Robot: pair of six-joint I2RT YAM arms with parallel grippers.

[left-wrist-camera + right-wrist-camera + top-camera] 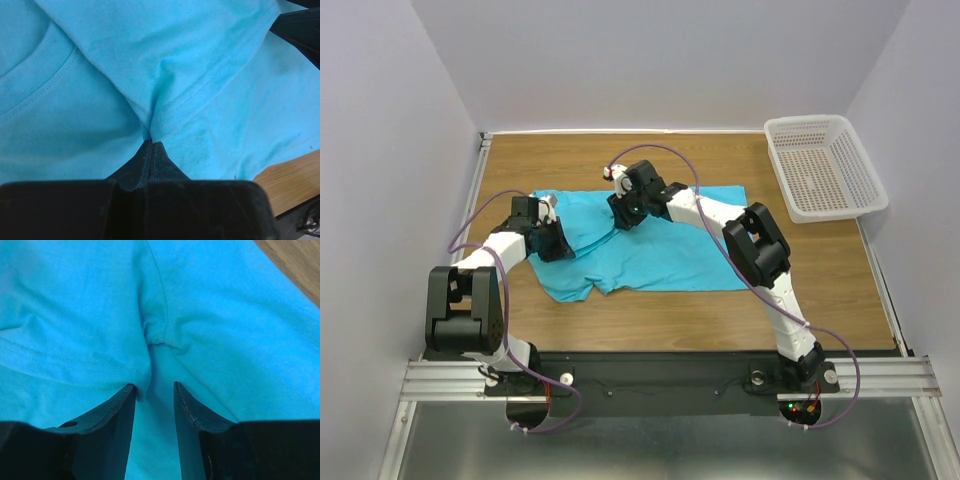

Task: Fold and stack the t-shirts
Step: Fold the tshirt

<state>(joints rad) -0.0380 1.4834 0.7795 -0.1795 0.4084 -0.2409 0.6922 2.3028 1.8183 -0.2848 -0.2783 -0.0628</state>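
Pinching one fold shut while my other gripper straddles the cloth

Holding is the job of my left gripper. Its two black fingers are pressed flat together on a pinch of the plain turquoise-blue short-sleeved cotton t-shirt, and the fabric puckers into a tight V right at the tips. I judge this grip is there to lift or drag that edge over for a fold, since cloth this limp can only be moved by a firm nip at its border.

My right gripper sits lower on the cloth with its jaws part-way apart. Flat fabric shows in the gap between them, and a small bunched ridge lies just ahead of the tips. As far as I can see it has not closed on anything. It looks set either to take that ridge or to steady the shirt while the left side pulls.

The shirt lies spread across the middle of the brown wooden surface, in the centre of the overhead view. Both grippers are down on its upper-left part, near each other. It is not flat yet: one corner trails toward the lower left, and a flap is doubled over itself beneath my left wrist.

The ribbed round neckband curves through the upper left of the left wrist view, and a double-stitched hem runs diagonally at the right. The fabric is thin and soft, with no print.

A white perforated plastic basket stands well apart at the upper right.
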